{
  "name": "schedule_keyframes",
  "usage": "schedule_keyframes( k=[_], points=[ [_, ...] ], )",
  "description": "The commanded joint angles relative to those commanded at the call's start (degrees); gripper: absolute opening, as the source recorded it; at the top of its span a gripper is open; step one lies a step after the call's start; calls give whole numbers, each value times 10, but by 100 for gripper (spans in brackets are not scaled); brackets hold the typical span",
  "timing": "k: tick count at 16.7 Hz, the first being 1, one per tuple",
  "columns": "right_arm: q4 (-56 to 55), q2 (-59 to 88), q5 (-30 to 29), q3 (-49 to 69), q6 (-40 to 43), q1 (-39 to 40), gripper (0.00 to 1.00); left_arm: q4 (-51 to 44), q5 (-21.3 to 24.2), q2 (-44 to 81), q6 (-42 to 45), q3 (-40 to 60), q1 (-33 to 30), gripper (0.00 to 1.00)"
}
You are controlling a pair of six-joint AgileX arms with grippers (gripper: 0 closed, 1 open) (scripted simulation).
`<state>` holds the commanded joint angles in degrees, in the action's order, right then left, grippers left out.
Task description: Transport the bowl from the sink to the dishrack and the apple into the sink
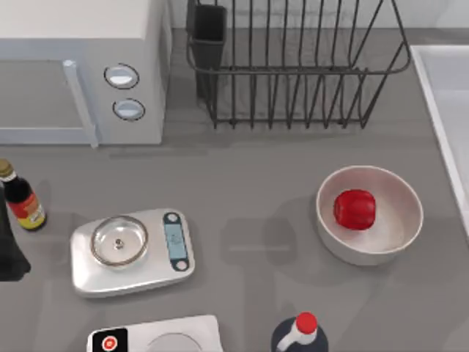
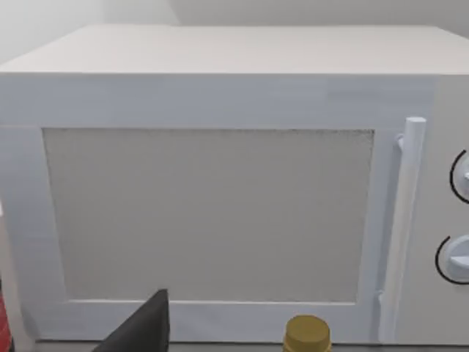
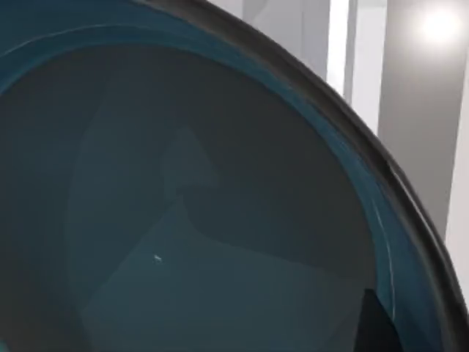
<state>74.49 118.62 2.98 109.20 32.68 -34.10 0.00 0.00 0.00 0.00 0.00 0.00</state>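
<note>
The teal-blue bowl (image 3: 183,205) sits very close in the right wrist view, which looks into its dark inside, with its rim curving across the upper right. A dark part of my right gripper (image 3: 375,326) pokes in by that rim. The red apple (image 1: 355,209) lies in an off-white bowl (image 1: 370,257) on the right of the table. The pale sink (image 1: 448,88) runs along the right edge. The dark wire dishrack (image 1: 293,70) stands at the back middle with nothing in it. My left arm (image 1: 10,249) rests at the far left edge.
A white microwave (image 1: 80,66) fills the back left and faces the left wrist camera. A dark sauce bottle (image 1: 22,199) stands beside my left arm. A silver kitchen scale (image 1: 132,253), a white device (image 1: 157,339) and a red-capped bottle (image 1: 302,331) occupy the front.
</note>
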Motion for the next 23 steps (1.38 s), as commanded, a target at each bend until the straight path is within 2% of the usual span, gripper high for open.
schedule_keyframes(
  k=[7, 15, 19, 23],
  points=[
    [148, -275, 10, -134, 104, -97, 0, 0, 0, 0, 0, 0, 0, 100],
    [172, -312, 12, -157, 121, -111, 0, 0, 0, 0, 0, 0, 0, 100],
    [120, -301, -18, -150, 97, -58, 0, 0, 0, 0, 0, 0, 0, 100],
    [-3, -280, -89, -139, 37, 67, 0, 0, 0, 0, 0, 0, 0, 100]
  ],
)
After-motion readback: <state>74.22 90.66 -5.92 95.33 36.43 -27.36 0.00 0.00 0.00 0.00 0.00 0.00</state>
